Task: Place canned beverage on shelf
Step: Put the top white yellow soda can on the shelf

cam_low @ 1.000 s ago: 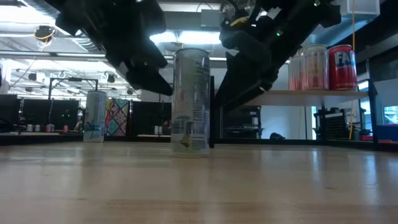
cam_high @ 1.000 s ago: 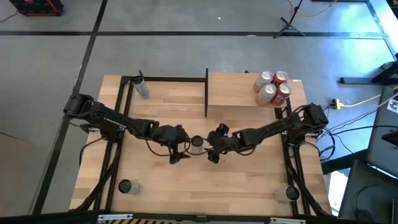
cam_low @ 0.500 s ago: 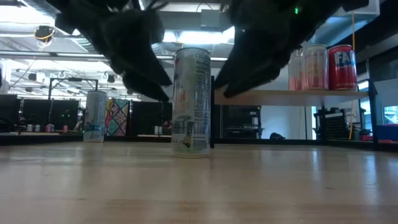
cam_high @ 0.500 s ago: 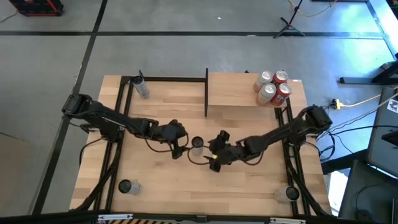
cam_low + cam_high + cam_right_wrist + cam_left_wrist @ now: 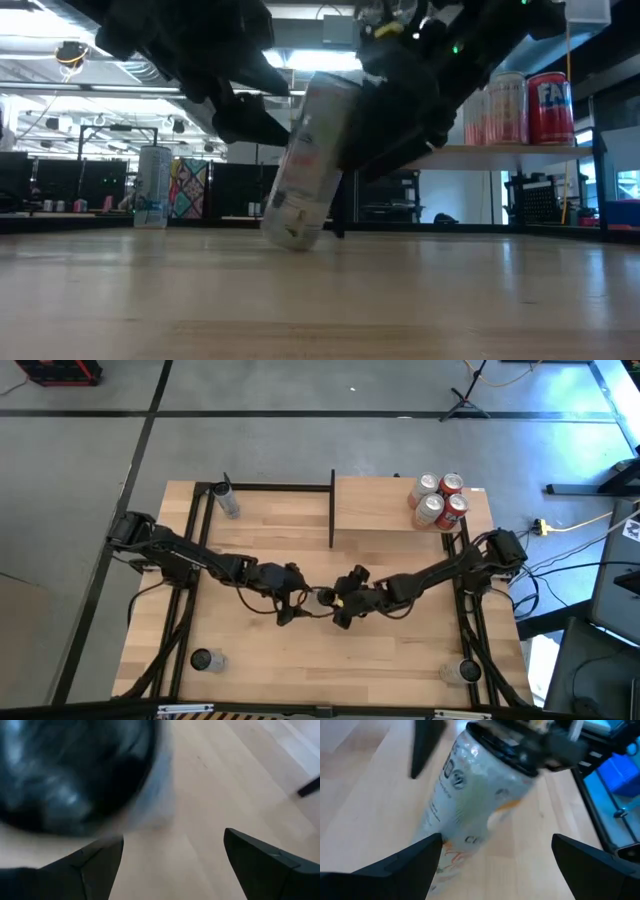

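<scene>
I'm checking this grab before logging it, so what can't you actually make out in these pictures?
- High view: the tilted can is nearly covered by the left gripper and right gripper, so contact is unclear.
- Low view: dark arms hide part of the can's side.
- Right wrist view: a blurred dark shape fills the near field.
- Left wrist view: the can's label is unreadable.

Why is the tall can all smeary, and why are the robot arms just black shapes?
Low view: the can tilts, motion-blurred; bright ceiling lights leave the arms as silhouettes. Left wrist view: the same can is smeared too. Right wrist view: a dark blur fills one corner.
</scene>
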Controlling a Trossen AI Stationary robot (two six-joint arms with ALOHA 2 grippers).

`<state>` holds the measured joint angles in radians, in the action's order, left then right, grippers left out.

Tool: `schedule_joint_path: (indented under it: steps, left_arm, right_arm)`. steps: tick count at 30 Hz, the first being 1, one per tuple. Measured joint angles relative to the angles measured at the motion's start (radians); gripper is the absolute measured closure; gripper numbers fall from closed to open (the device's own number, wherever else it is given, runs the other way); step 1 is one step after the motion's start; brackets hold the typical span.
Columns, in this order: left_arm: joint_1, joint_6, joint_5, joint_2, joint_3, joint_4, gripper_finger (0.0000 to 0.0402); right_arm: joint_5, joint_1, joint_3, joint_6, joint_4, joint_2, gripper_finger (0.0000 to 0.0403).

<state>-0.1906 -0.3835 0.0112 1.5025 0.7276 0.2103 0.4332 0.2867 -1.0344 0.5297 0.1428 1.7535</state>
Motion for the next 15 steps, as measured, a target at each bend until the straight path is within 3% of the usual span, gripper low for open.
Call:
schedule_joint_path:
  steps: [15]
  left_arm:
    - [-0.028, -0.011, 0.047, 0.003, 0.0, -0.021, 0.0029]
  right_arm:
    - [0.051, -0.033, -0.06, -0.065, 0.054, -0.011, 0.0068]
